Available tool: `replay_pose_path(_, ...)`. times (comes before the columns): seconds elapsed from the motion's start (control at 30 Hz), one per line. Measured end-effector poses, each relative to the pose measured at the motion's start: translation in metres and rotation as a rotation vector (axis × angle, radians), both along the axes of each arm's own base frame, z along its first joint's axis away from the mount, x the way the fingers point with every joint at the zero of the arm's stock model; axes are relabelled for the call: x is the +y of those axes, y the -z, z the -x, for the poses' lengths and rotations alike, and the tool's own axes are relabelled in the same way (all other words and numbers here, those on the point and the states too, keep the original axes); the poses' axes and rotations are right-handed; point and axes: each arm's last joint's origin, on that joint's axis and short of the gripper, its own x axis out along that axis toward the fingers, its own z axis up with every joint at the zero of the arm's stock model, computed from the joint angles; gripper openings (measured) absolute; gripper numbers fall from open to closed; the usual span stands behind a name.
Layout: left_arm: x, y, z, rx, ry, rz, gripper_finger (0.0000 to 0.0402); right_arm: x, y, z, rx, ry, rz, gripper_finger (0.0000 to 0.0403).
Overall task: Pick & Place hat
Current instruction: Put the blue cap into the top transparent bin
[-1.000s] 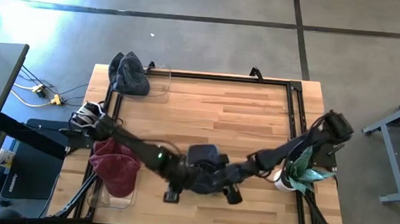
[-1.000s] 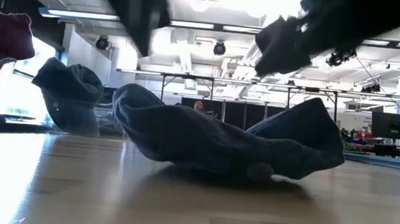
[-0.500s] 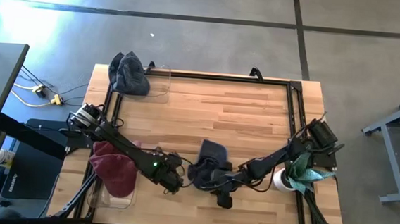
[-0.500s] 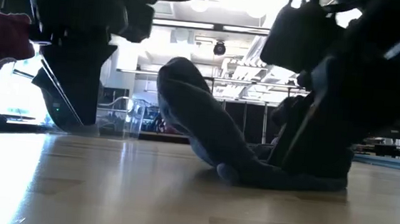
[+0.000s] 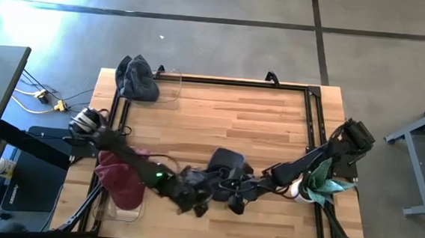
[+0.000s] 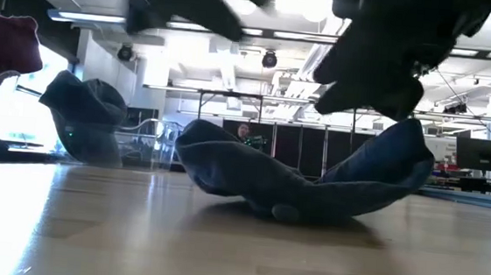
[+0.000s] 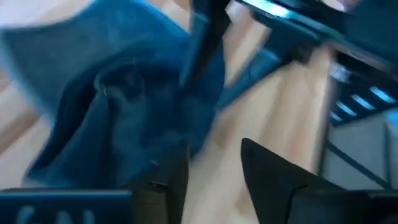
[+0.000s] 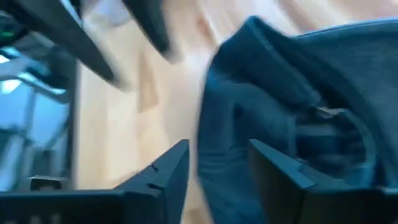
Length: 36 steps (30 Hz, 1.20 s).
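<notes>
The blue hat point(image 5: 228, 166) lies near the middle of the wooden table, resting on its middle. In the low view, the hat point(image 6: 295, 181) sags like a shallow bowl with both ends raised. My left gripper point(image 5: 195, 200) is at the hat's near-left side, open. In its wrist view the hat point(image 7: 118, 106) lies ahead beside my left gripper point(image 7: 211, 180). My right gripper point(image 5: 235, 203) is at the hat's near side, also open. In the right wrist view the hat point(image 8: 298, 106) lies just ahead of my right gripper point(image 8: 217, 168). My left gripper has one finger point(image 7: 168, 183) over the hat's near edge point(image 7: 134, 155) in a blurred view; I cannot tell whether it touches. My right gripper comes slanting down at the hat's rim point(image 8: 214, 118), which lies ahead of the gap; I cannot tell whether it touches.
A second blue-grey hat point(image 5: 137, 76) lies at the far left corner by a clear container point(image 5: 168, 86). A maroon hat point(image 5: 118, 176) sits in a clear tray at the near left. A green thing with a white cup point(image 5: 317, 185) is at the right edge. Black rails point(image 5: 237, 82) frame the table.
Both wrists have rolled while the grippers stayed raised at the hat's near side. The hat lay low and wide a second ago. Half a second ago one side stood up steeply, bunched against the grippers. Now it has dropped back into a shallow bowl with both ends raised.
</notes>
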Motion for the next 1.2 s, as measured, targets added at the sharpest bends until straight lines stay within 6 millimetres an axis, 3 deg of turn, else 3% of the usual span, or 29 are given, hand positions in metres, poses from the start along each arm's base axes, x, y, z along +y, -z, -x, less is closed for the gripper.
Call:
replay_pose_path(0.13,0.032,0.036,-0.028,0.059,-0.102,-0.068,0.0090,-0.001,0.016,0.000,0.061,0.028,0.067,0.0101)
replay_pose_path(0.2,0.048,0.042,-0.042,0.040,-0.145,-0.049,0.0063,-0.002,0.025,-0.001,0.098,0.032,0.079,0.0063)
replay_pose_path(0.3,0.065,0.062,-0.048,0.134,-0.141,-0.046,0.0028,-0.004,0.036,-0.001,0.161,0.009,0.080,0.0012)
replay_pose_path(0.4,0.076,0.079,-0.056,0.184,-0.135,-0.032,0.0005,-0.006,0.040,0.005,0.237,0.040,0.082,0.0015)
replay_pose_path(0.5,0.082,0.078,-0.055,0.200,-0.160,-0.058,0.0006,-0.006,0.041,0.017,0.334,0.082,0.091,0.0017)
replay_pose_path(0.6,0.084,0.077,-0.050,0.231,-0.183,-0.097,0.0005,-0.002,0.043,0.024,0.382,0.090,0.094,0.0004)
replay_pose_path(0.8,0.078,0.032,-0.035,0.197,-0.206,-0.163,0.0001,0.007,0.042,0.032,0.406,0.052,0.081,0.0006)
replay_pose_path(1.0,0.058,0.016,-0.038,0.132,-0.091,-0.113,0.0000,0.011,0.026,0.038,0.358,0.069,0.035,0.0005)
replay_pose_path(1.1,0.043,0.023,-0.044,0.096,-0.001,-0.076,0.0000,0.010,0.010,0.037,0.270,0.088,0.023,0.0002)
replay_pose_path(1.2,0.042,0.048,-0.049,0.157,-0.026,-0.087,0.0000,0.010,0.002,0.033,0.152,0.104,0.047,0.0002)
